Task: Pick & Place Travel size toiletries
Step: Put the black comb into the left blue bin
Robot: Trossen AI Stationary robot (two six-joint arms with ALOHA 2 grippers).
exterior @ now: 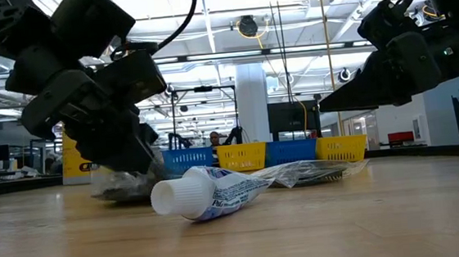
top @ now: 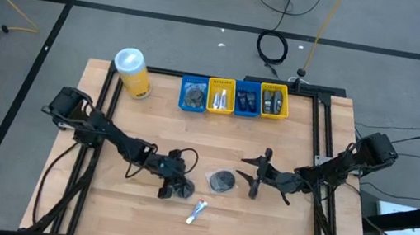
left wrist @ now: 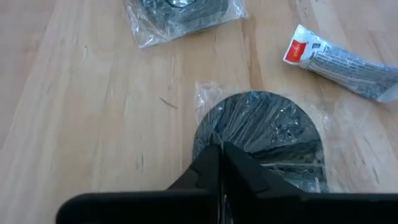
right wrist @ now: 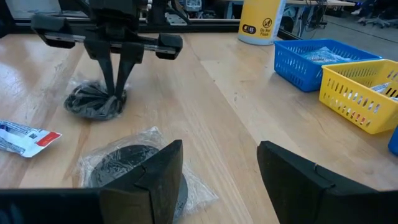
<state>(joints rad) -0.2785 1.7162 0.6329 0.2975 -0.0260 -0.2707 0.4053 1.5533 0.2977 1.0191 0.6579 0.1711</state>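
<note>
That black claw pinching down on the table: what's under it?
Under the left gripper lies a dark grey disc in crinkly clear wrap, pinched between its shut fingers. The fingers cover part of the wrap, so what exactly they hold is hidden. Bare wooden table surrounds it.

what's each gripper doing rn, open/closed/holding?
Left gripper: jaws closed on a plastic-wrapped dark disc on the table.
Right gripper: jaws open, empty, above a second wrapped disc.

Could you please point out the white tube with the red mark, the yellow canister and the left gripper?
white tube (top: 196, 210): high view, mid-body.
yellow canister (top: 134, 74): high view, its side.
left gripper (right wrist: 116, 91): right wrist view, between its fingertips.
</note>
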